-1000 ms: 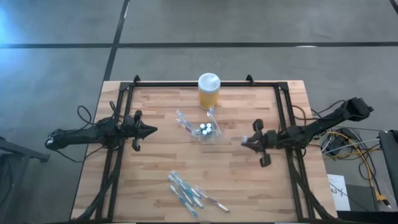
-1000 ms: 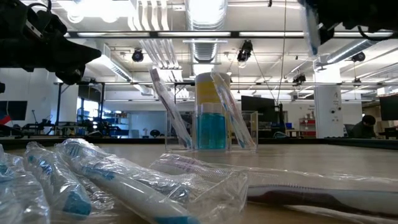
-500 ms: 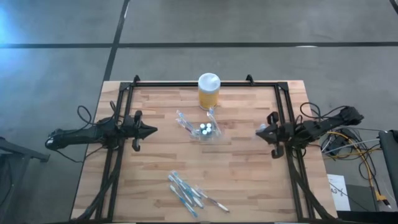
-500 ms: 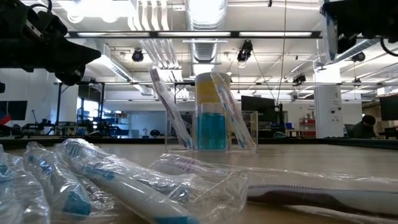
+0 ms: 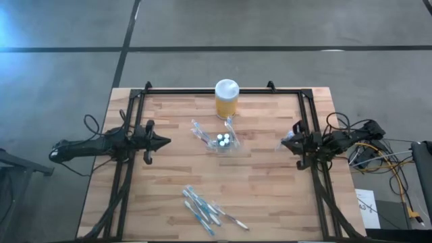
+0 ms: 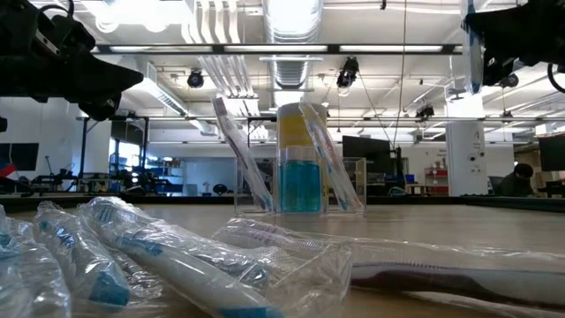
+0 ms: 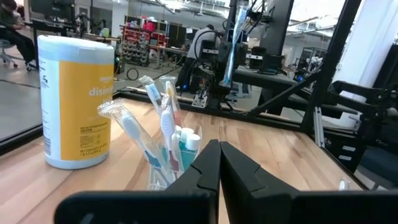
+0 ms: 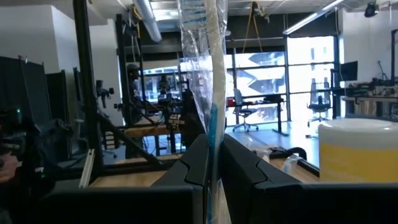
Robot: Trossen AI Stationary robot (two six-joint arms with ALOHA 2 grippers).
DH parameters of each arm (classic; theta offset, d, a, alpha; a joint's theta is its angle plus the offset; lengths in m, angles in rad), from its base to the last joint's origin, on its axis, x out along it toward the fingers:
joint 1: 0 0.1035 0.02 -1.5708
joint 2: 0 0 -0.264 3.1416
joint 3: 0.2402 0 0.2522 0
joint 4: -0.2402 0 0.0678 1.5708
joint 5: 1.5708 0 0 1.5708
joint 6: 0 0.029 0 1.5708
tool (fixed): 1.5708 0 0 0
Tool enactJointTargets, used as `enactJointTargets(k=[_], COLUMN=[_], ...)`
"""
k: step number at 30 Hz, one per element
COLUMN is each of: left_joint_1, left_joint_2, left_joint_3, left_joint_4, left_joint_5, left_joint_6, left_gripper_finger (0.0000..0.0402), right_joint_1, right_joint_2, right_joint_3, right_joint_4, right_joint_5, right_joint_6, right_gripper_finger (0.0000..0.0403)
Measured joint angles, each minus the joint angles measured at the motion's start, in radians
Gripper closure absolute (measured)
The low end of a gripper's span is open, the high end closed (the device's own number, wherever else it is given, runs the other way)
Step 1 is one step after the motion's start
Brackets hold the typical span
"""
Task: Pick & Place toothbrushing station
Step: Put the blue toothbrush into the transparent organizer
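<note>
The toothbrushing station (image 5: 224, 140), a small clear holder, stands at the table's middle with wrapped toothbrushes and tubes sticking up out of it; it also shows in the low view (image 6: 300, 185) and the left wrist view (image 7: 168, 155). My right gripper (image 5: 283, 143) hangs above the table's right side, shut on a wrapped toothbrush (image 8: 208, 74). My left gripper (image 5: 165, 142) waits shut and empty at the left, pointing level at the station. My right gripper pinches the wrapped toothbrush between its two fingers, on the wrapper over the handle (image 8: 211, 127). The fingers reach in about level from the table's right side and lie across the brush. It stands nearly upright, most of it above the fingers, lifted clear of the table.
A yellow jar with a white lid (image 5: 227, 100) stands at the far edge, just behind the station. Several wrapped toothbrushes (image 5: 206, 210) lie in a pile near the front edge. A black frame (image 5: 310, 118) runs round the table's sides.
My right gripper has drawn back toward the table's right edge, away from the station, carrying the wrapped toothbrush, which stays upright and clear of the table.
</note>
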Motion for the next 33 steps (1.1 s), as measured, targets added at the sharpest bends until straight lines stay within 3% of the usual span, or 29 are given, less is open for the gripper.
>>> enactJointTargets(k=[7,9,12,16,21,30,33], left_joint_1=[0.0,0.0,0.0,0.0,0.0,0.0,0.0], left_joint_2=[0.0,0.0,0.0,0.0,0.0,0.0,0.0], left_joint_3=[0.0,0.0,0.0,0.0,0.0,-0.003,-0.003], left_joint_4=[-0.001,-0.001,-0.002,-0.002,-0.002,0.0,0.0], left_joint_5=[0.0,0.0,0.0,-0.001,-0.001,-0.003,-0.003], left_joint_6=[-0.001,-0.001,-0.001,-0.001,-0.001,-0.006,-0.007], left_gripper_finger=[0.0392,0.0392,0.0392,0.0392,0.0392,0.0392,0.0392], right_joint_1=[0.0,0.0,-0.001,0.0,0.0,0.0,-0.001], right_joint_2=[0.0,0.001,0.02,0.086,0.246,0.658,0.798], right_joint_3=[0.0,0.0,0.0,0.0,0.001,0.002,0.024], right_joint_4=[-0.035,-0.043,-0.05,0.016,0.185,0.72,0.826], right_joint_5=[0.026,0.097,0.311,0.334,0.33,0.297,0.296], right_joint_6=[0.009,0.01,0.053,0.06,0.04,-0.055,-0.061], right_gripper_finger=[0.0381,0.0381,0.0381,0.0381,0.0381,0.0381,0.0381])
